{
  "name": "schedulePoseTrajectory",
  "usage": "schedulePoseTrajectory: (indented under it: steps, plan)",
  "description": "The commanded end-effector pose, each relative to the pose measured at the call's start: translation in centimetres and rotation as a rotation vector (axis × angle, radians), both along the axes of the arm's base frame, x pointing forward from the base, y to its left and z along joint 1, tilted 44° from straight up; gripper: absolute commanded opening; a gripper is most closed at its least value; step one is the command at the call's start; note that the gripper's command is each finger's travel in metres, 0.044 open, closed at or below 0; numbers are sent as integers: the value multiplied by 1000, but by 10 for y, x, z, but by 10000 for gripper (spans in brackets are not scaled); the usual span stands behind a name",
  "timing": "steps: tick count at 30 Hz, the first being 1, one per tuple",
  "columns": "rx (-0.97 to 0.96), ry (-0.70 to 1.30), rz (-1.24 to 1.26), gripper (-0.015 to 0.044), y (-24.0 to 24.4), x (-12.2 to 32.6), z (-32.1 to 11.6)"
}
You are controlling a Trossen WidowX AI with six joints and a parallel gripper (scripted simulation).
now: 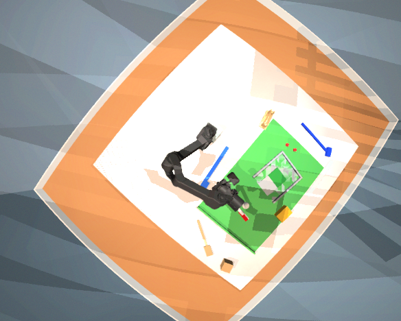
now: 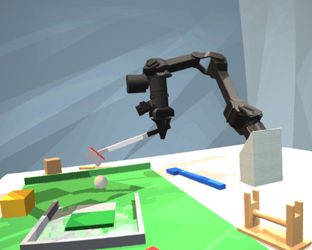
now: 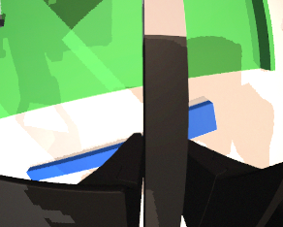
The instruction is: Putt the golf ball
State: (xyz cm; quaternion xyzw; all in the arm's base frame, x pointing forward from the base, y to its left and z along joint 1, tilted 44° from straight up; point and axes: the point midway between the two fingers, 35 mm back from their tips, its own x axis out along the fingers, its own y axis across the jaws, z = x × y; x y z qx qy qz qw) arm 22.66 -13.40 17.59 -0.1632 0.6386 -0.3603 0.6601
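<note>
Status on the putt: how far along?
Done: gripper is shut on the red putter, jaws clamping its dark handle, head in the air. In hand: the head hangs beyond the golf ball, not touching it. Left: the stroke; the ball sits on the flat turf, short of the raised green.

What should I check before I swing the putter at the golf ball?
1. Grip: gripper shut on the red putter's dark handle: ok.
2. Putter head down at ball height: not ok, it hangs above the golf ball.
3. Ball at rest on the green mat: ok.
4. Head on the ball's far side from the raised green: ok.
5. Path to the ramp free of the yellow cube: ok.
6. Face squareness: cannot tell.
</note>
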Motion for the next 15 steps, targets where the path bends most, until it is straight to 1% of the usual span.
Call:
schedulePoseTrajectory:
  steps: [1, 6, 15]
  plan:
    - [-8, -6, 3, 0, -9, -1, -6]
    - [-11, -7, 3, 0, -23, -4, -20]
    - [-11, -7, 3, 0, -30, -4, -27]
